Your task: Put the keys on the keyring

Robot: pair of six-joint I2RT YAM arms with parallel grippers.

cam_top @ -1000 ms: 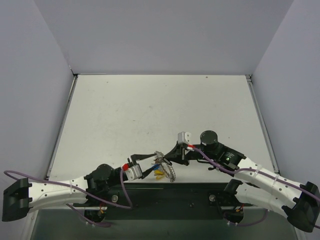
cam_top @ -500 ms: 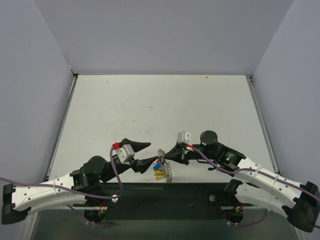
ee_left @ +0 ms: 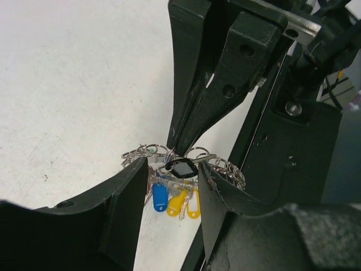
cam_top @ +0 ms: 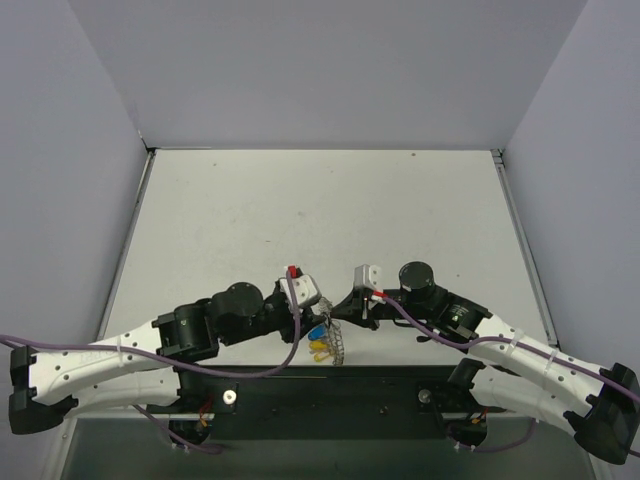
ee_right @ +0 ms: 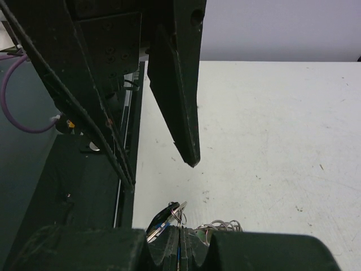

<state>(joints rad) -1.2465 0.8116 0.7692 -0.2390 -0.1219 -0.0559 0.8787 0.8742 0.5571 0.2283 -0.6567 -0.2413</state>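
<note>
Both arms reach inward from the near corners, forearms low, and meet at the near edge of the surface (cam_top: 300, 220), just in front of their bases. The left tool (cam_top: 312, 318) points towards the right tool (cam_top: 336, 312), the two almost tip to tip.

The overhead view gives the layout but little of the grip. The left wrist view shows it. There the right tool comes down from above with its fingers pinched together on the far rim of the keyring (ee_left: 186, 160). The left tool's fingers (ee_left: 127, 206) stand partly apart, one to each side of the ring's near rim. I cannot tell whether either left pad touches the metal (only the right tool looks clamped). The right wrist view shows its own fingers pressed shut, with thin wire loops standing just above them and one left finger hanging over the spot.

The keyring is silvery, with a loopy, chain-like rim. Below it hang the keys (ee_left: 177, 201), one blue and two yellow, and a dark lozenge-shaped piece (ee_left: 181, 167) sits at the rim between the left fingers.
</note>
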